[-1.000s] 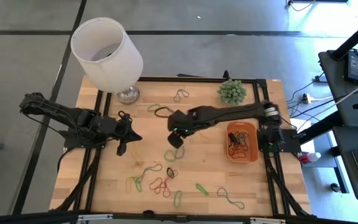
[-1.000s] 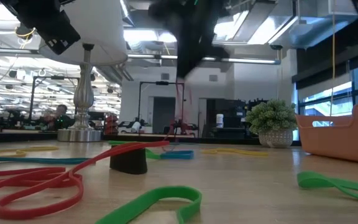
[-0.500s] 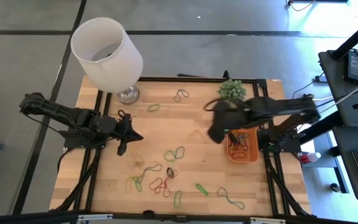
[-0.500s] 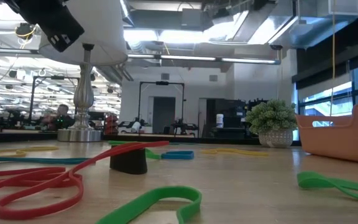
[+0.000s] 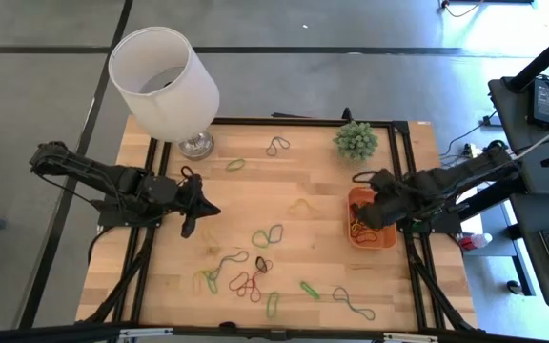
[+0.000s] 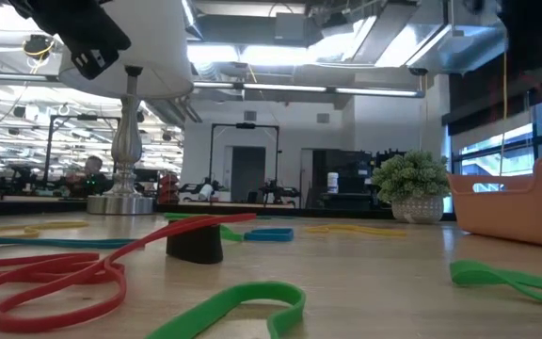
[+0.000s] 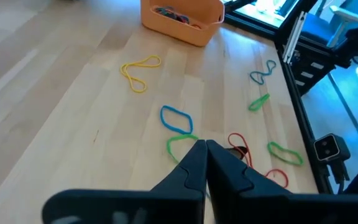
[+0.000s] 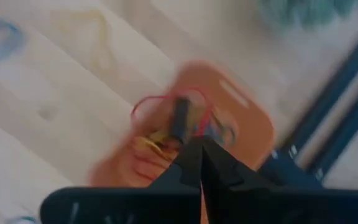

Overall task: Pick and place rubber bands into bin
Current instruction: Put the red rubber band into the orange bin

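The orange bin [image 5: 386, 238] stands near the table's right edge with several rubber bands in it. More rubber bands [image 5: 267, 235] in red, green, yellow and blue lie scattered over the middle and near part of the table. My right gripper [image 5: 370, 217] hangs over the bin, shut on a red rubber band [image 8: 146, 102]. My left gripper [image 5: 201, 205] hovers left of the middle, shut and empty. The left wrist view shows its tips [image 7: 205, 146] above a green band [image 7: 182, 144], with the bin [image 7: 182, 22] far ahead. My right gripper pinches the red rubber band between its two fingertips, which come from above and point steeply down. The loop [image 8: 201, 99] hangs slack below the tips, over the bin [image 8: 253, 134]. A dark strip [image 8: 179, 118] shows at the tips; blur hides what it is.
A lamp with a white shade [image 5: 165, 81] stands on its metal base [image 5: 195, 145] at the far left corner. A small potted plant [image 5: 355, 140] sits just behind the bin. Black frame rails [image 5: 413, 276] border the table's edges.
My right gripper has swung from the middle of the table toward the right edge and risen a little, carrying the red band until it hangs over the bin. It has moved to the top right edge of the low view. It has stayed shut.
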Tool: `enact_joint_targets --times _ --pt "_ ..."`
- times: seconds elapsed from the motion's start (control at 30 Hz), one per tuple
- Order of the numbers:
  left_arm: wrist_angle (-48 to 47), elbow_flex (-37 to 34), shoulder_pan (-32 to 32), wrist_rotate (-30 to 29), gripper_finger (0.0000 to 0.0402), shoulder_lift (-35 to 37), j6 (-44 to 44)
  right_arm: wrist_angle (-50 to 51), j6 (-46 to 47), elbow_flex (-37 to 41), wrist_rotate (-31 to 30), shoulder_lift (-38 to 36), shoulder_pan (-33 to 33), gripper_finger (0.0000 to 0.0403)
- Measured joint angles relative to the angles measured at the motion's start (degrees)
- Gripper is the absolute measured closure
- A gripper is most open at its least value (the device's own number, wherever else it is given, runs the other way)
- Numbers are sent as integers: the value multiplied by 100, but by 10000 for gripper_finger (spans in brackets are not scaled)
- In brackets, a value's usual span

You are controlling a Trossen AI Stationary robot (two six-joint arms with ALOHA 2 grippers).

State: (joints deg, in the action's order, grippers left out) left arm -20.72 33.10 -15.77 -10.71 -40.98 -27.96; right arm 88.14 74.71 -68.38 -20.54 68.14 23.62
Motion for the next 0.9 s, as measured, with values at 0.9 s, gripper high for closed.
enact_joint_targets --times 0.9 --pt "-3 0 0 -319 400 -45 -26 -3253 165 3289 1023 -349 -311 276"
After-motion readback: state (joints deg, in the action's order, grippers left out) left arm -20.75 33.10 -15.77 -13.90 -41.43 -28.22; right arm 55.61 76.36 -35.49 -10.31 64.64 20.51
